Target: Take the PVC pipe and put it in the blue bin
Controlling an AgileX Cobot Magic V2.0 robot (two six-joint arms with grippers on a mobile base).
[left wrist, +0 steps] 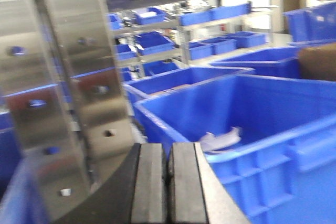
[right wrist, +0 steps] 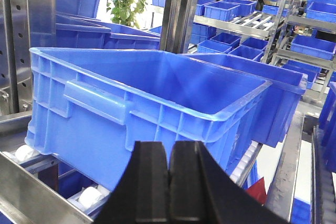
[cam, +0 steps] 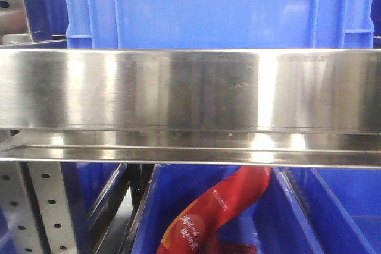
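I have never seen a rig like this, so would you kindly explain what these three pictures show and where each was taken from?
This is a two-armed robot on a wheeled base, facing warehouse shelving. The front camera looks at a shiny stainless steel shelf rail, with a blue plastic crate above it and a red printed packet in a lower blue bin. The other two cameras sit on the wrists. The left one shows the left pincer, closed and empty, by an open blue plastic bin holding a pale blurred item I cannot identify. The right one shows the right pincer, closed and empty, before a blue ribbed crate over white rollers.
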